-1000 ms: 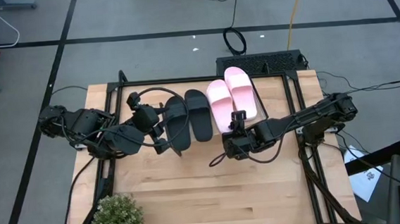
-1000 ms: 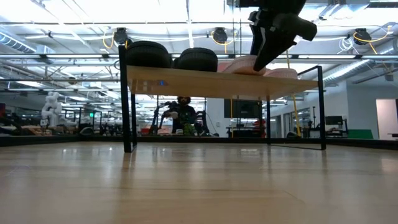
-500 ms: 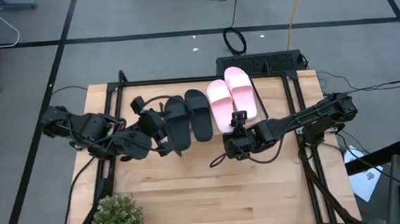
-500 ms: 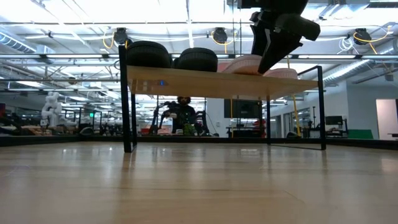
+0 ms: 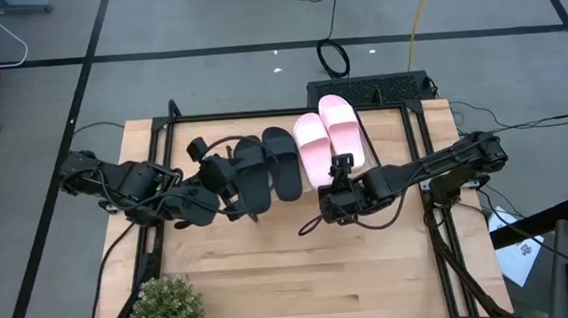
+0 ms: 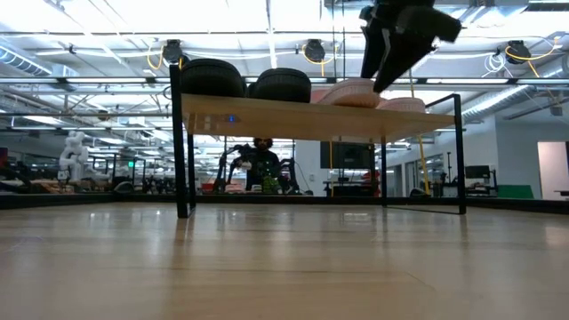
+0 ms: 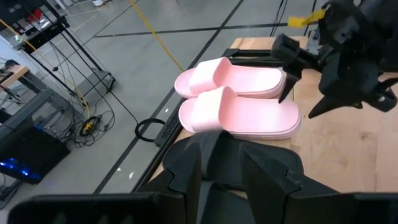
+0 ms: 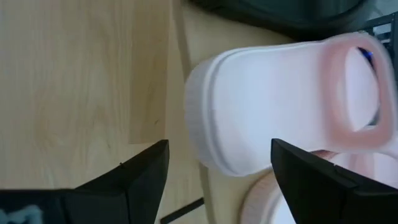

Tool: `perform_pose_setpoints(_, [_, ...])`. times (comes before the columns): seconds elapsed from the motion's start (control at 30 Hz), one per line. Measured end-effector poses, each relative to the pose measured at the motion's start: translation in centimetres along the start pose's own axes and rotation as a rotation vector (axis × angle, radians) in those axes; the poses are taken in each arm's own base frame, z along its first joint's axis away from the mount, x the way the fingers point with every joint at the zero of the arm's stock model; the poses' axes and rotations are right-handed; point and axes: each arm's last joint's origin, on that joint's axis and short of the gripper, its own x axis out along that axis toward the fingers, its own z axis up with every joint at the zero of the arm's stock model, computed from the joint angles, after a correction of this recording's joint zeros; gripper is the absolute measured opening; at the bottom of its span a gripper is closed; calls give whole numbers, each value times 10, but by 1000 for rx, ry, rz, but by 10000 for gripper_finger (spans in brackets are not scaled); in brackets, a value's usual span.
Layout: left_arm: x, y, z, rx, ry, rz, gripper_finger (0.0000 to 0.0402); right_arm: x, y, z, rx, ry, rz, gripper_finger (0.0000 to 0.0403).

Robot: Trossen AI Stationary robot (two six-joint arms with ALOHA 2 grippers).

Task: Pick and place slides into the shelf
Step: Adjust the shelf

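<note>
All four slides are seen on the shelf (image 6: 320, 118), side by side, their long axes running from 6 to 12 o'clock in the high view. The left gripper (image 5: 233, 181) is held at the outer long side of the outer black slide (image 5: 248, 172); whether its fingers hold it cannot be told. The right gripper (image 5: 340, 167) stands with its fingers wide apart and empty at 6 o'clock of the inner pink slide (image 5: 312, 149), so a retreat towards 6 o'clock is judged free.

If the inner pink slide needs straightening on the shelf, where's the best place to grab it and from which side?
Probably the heel end of the inner pink slide, coming from the table side where the right hand hangs open. That rounded heel overhangs the shelf edge with bare sole walls. Its long sides are crowded by the outer pink slide and a black slide.
</note>
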Motion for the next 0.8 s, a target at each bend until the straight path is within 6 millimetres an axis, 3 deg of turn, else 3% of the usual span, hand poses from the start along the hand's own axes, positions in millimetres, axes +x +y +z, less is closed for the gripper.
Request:
perform_pose_setpoints(0.2, [0,0,0,-3,0,0,113,-21,-14,4,34,15,3,268])
perform_pose_setpoints(0.43, [-1,0,-1,7,8,-6,113,-43,-29,-20,106,251,-41,267])
perform_pose_setpoints(0.63, [-1,0,-5,-36,55,-43,113,-58,-38,-34,230,207,-35,267])
perform_pose_setpoints(0.8, [-5,-3,-11,-78,109,-94,113,-73,-51,-49,438,144,-48,267])
